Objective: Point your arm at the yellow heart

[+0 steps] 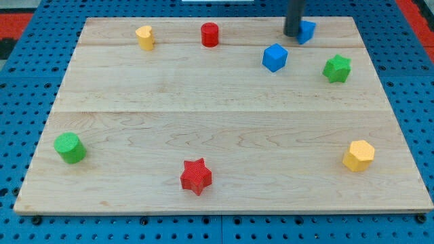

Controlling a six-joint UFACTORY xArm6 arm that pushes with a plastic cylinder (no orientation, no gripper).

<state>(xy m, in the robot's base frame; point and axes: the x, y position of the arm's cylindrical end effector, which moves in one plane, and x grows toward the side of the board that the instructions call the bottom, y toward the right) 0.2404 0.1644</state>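
Note:
The yellow heart (144,37) stands near the view's top left of the wooden board (224,122). My tip (292,34) is at the view's top right, far to the right of the heart. It touches the left side of a blue block (307,31), which it partly hides. A red cylinder (210,34) stands between the heart and my tip.
A blue cube (274,57) and a green star (337,68) lie at the upper right. A yellow hexagon (359,155) is at the lower right, a red star (196,176) at the bottom middle, a green cylinder (70,148) at the lower left.

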